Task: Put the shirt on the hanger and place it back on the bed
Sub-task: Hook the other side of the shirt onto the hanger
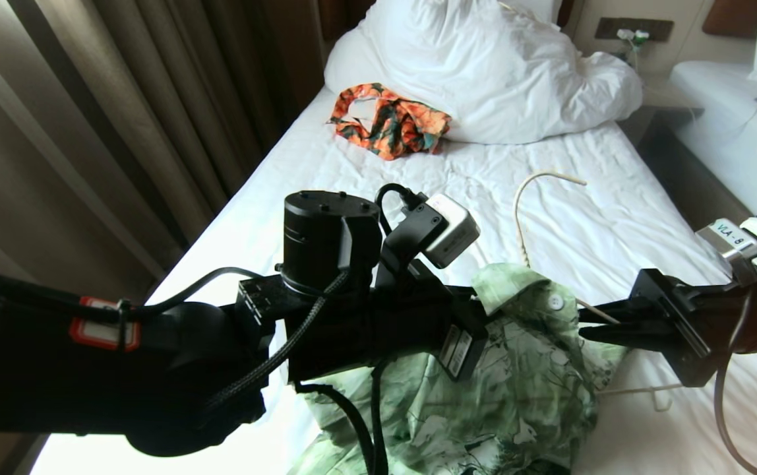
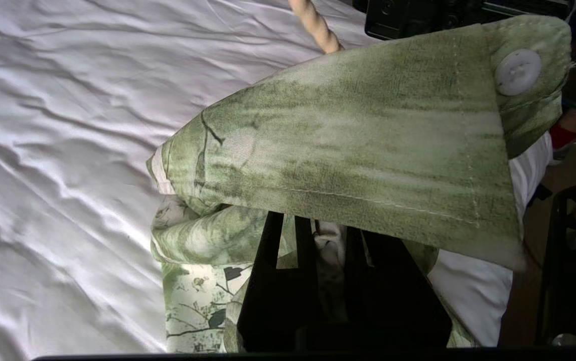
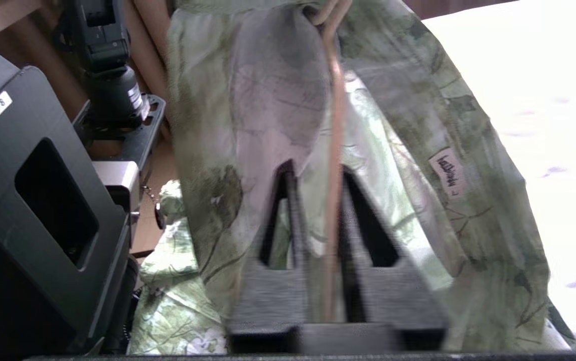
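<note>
Both sets of jaws concern us: our left gripper (image 2: 318, 250) is clamped on the shirt (image 1: 517, 382) under its collar, our right gripper (image 3: 318, 210) stands slightly parted around the hanger (image 1: 523, 211) wire — touching or not, we cannot tell. Shirt lies partly lifted on the bed (image 1: 616, 218); orange garment (image 1: 388, 122) lies beside the duvet (image 1: 484, 72).

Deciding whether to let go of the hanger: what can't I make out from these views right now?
- Hanger's left shoulder: head view, covered by the shirt; only hook and right shoulder show.
- Left gripper fingertips: left wrist view, buried under the collar; head view, blocked by the arm.
- Right gripper contact with the hanger wire: right wrist view is blurred.
- Shirt's lower part: cut off by the head view's bottom edge.
</note>
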Available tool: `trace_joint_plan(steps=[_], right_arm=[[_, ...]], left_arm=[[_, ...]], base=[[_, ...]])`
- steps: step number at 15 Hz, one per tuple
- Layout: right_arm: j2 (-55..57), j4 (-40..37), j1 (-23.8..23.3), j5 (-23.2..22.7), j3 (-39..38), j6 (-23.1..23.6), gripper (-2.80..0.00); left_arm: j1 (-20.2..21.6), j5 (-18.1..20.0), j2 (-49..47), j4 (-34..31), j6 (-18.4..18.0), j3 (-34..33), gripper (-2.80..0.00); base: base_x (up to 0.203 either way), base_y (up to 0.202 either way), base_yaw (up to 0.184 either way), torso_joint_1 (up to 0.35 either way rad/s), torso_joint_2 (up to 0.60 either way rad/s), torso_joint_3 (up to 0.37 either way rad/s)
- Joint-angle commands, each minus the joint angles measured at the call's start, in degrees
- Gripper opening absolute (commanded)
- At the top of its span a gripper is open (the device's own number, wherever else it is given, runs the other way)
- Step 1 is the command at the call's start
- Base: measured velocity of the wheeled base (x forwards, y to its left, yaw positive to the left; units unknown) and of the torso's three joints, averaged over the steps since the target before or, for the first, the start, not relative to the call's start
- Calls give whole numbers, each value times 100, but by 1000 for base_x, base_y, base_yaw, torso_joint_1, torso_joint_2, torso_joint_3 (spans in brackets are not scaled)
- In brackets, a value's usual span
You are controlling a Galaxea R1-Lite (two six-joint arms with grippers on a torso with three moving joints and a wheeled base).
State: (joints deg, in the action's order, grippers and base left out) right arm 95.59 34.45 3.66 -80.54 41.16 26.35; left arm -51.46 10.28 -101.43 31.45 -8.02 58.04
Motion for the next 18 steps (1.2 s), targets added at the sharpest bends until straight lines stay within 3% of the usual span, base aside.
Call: trace_joint_plan(steps=[1, 4, 7, 10, 11, 14, 18], right_arm=[[-130, -7, 23, -21, -9, -105, 0], [-669, -25, 44, 1, -105, -922, 0], [-1459, -26, 24, 128, -117, -2119, 0], [-2295, 7, -23, 586, -34, -4206, 0], [-2465, 18, -28, 1026, 30, -4497, 0], [-2779, -164, -34, 2070, 99, -4616, 0], [-2936, -1878, -170, 2866, 965, -4603, 0]], left_arm=[[-5, 2, 111, 33, 3, -57, -280], [-56, -84, 409, -6, 326, -99, -280], [-97, -200, 645, -64, 347, -187, -280], [-300, -524, 1050, -148, 456, -385, -280], [-330, -632, 1157, -155, 473, -428, -280], [-336, -749, 1348, -156, 569, -532, -280], [-339, -908, 1715, -244, 624, -649, -280]], base=[[0, 0, 0, 0, 0, 0], [0, 0, 0, 0, 0, 0], [0, 0, 0, 0, 0, 0], [0, 0, 0, 0, 0, 0], [0, 0, 0, 0, 0, 0], [0, 0, 0, 0, 0, 0], [0, 0, 0, 0, 0, 0]])
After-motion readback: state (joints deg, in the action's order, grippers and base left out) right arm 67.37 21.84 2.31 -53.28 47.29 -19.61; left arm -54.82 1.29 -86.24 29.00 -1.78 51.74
